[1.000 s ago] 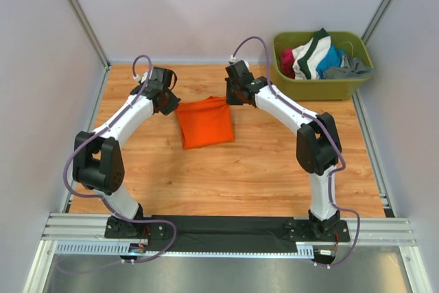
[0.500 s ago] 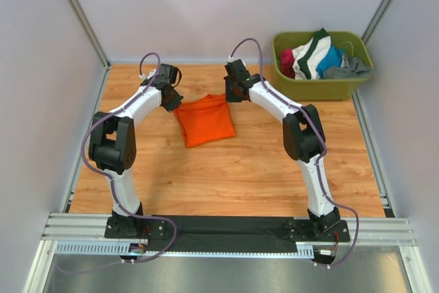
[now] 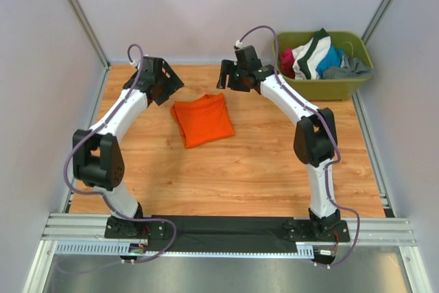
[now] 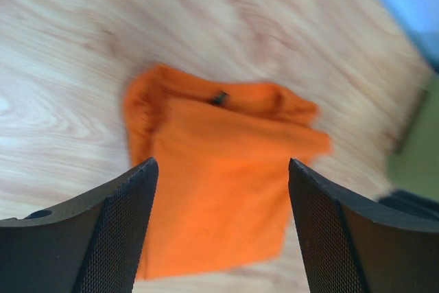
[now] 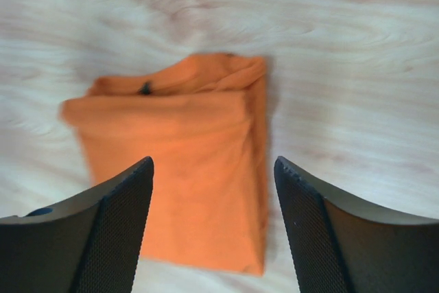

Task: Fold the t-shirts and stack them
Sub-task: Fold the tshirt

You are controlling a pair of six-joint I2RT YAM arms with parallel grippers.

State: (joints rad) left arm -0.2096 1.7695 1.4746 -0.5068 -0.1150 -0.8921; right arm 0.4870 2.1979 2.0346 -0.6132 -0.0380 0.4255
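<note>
One orange t-shirt (image 3: 202, 119) lies folded into a rough rectangle on the wooden table (image 3: 260, 162), far of centre. My left gripper (image 3: 168, 86) hovers off its far left corner, open and holding nothing. Off the far right corner my right gripper (image 3: 225, 77) is open and empty too. In the left wrist view the orange t-shirt (image 4: 219, 135) shows between and beyond the spread fingers (image 4: 116, 231), collar at the far end. The right wrist view shows the same orange t-shirt (image 5: 185, 128) below my right gripper (image 5: 212, 160), apart from it.
An olive-green tub (image 3: 322, 87) stands at the back right corner, filled with several crumpled garments (image 3: 317, 56) in white, blue, pink and grey. Metal rails (image 3: 363, 121) edge the table, with white walls beyond.
Both grippers were shut at the shirt's far corners; now both have opened and pulled up and back. The folded shirt stays on the table, in practically the same place.
</note>
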